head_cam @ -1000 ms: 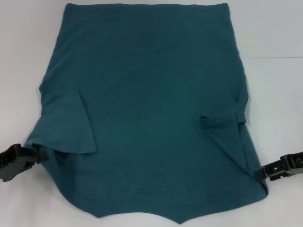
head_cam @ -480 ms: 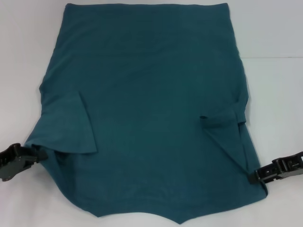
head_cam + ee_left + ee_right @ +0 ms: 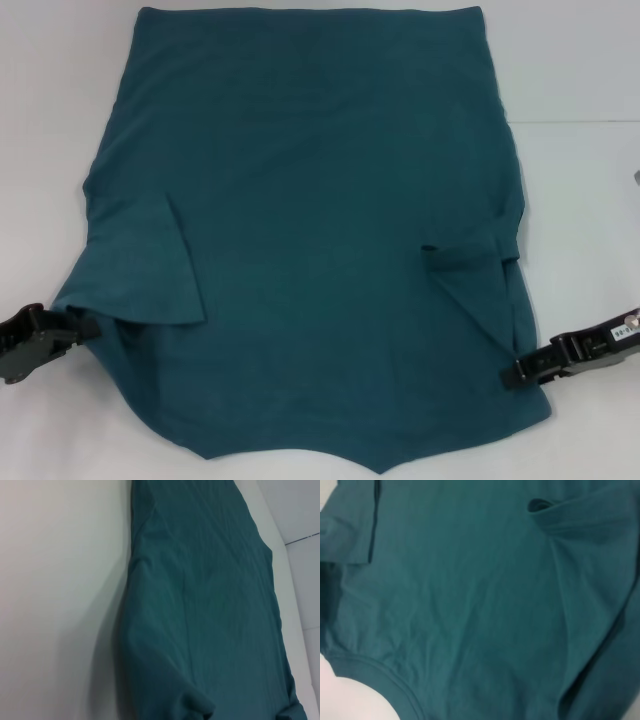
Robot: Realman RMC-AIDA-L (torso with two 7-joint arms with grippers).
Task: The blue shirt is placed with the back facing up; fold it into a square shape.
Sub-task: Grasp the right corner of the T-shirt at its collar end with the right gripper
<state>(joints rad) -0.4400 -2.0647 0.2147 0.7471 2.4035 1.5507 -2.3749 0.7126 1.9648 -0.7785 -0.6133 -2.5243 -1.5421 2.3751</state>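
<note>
While the near edge of the blue shirt (image 3: 310,250) curves to a point close to the robot, the two tools sit at its two near corners on the white surface (image 3: 580,200). The left tool (image 3: 88,325) rests at the shirt's near left corner, touching the fabric just below the folded-in left sleeve (image 3: 150,265); its fingers are shut. The right tool (image 3: 515,375) lies over the shirt's near right edge, just below the folded-in right sleeve (image 3: 480,280), and its finger state cannot be told.

Both sleeves lie turned inward over the body of the shirt, which shows a plain side up. From there the fabric runs away from the robot, narrowing slightly to a straight far edge near the back of the surface.

The left wrist view shows the shirt (image 3: 210,610) stretching along the surface (image 3: 55,595), slightly puckered at one side. The right wrist view is almost filled with shirt fabric (image 3: 470,600), a hemmed curved edge bordering the surface (image 3: 350,700).
</note>
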